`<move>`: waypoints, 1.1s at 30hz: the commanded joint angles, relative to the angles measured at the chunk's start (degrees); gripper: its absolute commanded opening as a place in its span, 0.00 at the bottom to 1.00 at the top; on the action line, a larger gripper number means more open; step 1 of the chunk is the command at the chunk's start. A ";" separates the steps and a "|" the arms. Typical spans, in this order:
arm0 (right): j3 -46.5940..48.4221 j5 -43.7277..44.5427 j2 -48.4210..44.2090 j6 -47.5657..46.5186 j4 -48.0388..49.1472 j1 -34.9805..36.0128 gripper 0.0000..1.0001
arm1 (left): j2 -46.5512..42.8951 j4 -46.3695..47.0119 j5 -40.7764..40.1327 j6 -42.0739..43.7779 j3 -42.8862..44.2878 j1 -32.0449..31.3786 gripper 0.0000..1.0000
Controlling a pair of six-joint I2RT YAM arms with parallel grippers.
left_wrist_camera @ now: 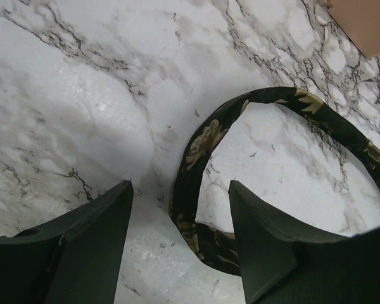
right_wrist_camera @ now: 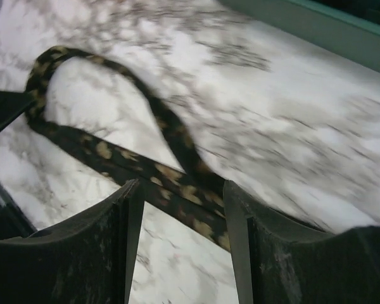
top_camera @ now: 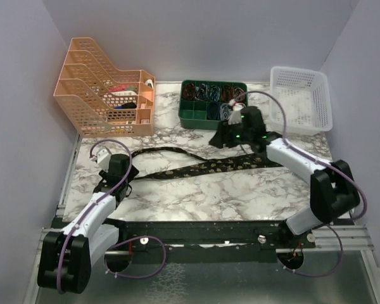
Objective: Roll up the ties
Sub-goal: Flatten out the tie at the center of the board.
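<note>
Between the fingers of the left gripper (left_wrist_camera: 179,190), a curved bend of the tie (left_wrist_camera: 202,142) is lying flat on the marble table (left_wrist_camera: 82,95). The jaws are standing apart and are not clamping anything. The bend is sitting closer to the finger on the right of the left wrist view and is passing out of sight behind it.

Right gripper (right_wrist_camera: 182,190): the jaws are likewise standing apart, gripping nothing. Two strands of the tie are crossing the gap between its fingers. The right wrist view is blurred, so whether the fingers are touching the fabric cannot be told.

From above, the tie is stretching across the middle of the table. It is looping near the left arm and running in two strands towards the right gripper.

A green tray (top_camera: 196,120) is sitting at the back centre, just behind the right gripper. An orange file rack (top_camera: 101,95) is standing at the back left and a white basket (top_camera: 301,98) at the back right.
</note>
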 commanded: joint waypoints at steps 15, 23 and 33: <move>40.55 1.66 38.67 -17.71 -1.20 21.24 0.61 | 4.01 11.28 -1.92 1.74 -1.98 0.62 0.53; 49.90 0.87 47.63 -23.48 -8.85 23.74 0.62 | 8.57 15.34 -1.43 4.09 -0.57 0.88 0.39; 58.01 3.62 54.54 -27.23 -18.13 25.02 0.50 | 6.66 21.71 -1.49 4.16 -3.95 0.88 0.07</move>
